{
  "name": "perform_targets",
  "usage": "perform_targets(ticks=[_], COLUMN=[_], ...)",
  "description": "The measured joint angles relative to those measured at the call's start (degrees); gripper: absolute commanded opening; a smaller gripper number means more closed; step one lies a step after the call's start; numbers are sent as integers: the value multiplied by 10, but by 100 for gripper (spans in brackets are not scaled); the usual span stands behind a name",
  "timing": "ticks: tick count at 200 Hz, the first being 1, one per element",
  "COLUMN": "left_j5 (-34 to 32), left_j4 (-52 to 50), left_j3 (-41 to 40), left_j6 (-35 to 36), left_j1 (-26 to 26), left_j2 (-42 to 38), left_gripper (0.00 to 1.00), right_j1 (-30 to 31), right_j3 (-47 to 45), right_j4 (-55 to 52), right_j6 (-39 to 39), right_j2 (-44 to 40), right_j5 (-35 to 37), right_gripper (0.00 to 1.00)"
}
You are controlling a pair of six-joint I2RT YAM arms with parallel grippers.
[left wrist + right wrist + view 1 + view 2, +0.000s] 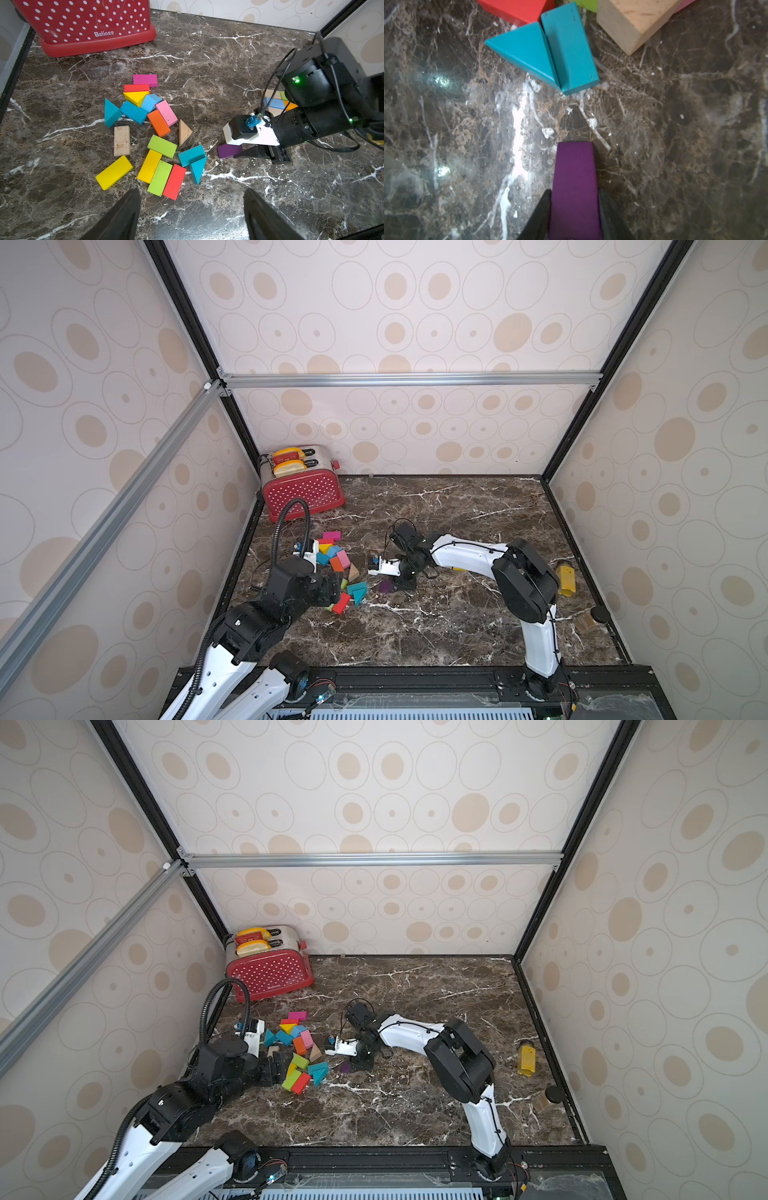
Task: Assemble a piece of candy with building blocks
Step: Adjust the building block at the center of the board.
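Note:
The building blocks (pixel 159 122) lie in a loose coloured pile on the dark marble table (pixel 207 62), seen in both top views (pixel 336 560) (pixel 299 1048). A purple block (pixel 574 166) sits low on the marble just right of the pile, and my right gripper (pixel 575 192) is shut on it, one finger against each long side. The same block shows in a top view (pixel 386 585). My left gripper (pixel 191 190) hovers open over bare marble near a red brick (pixel 174 181) at the pile's front edge, holding nothing. A few more blocks (pixel 274 102) lie partly hidden behind the right arm.
A red polka-dot toaster (pixel 303 489) stands in the far left corner. A mustard-yellow bottle (pixel 566 578) and a dark-lidded jar (pixel 590 620) lie by the right wall. Patterned walls enclose the table on three sides.

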Motion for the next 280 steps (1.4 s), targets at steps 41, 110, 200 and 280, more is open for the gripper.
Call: perform_targets(ticks=[41,110,200,280], left_j5=[0,4,9,9], left_j4=[0,0,0,0], left_j3=[0,0,0,0], left_j6=[0,0,0,0], left_j1=[0,0,0,0], left_j2=[0,0,0,0], left_gripper=[79,79,79,80], right_j1=[-28,-94,-115,-135], right_j3=[-28,-94,-112,-108], right_j4=[28,107,141,128], right_j6=[107,354,471,463], right_j2=[-4,-9,-2,-18], right_j5=[-74,-191,-221,-200], right_gripper=[33,38,55,71])
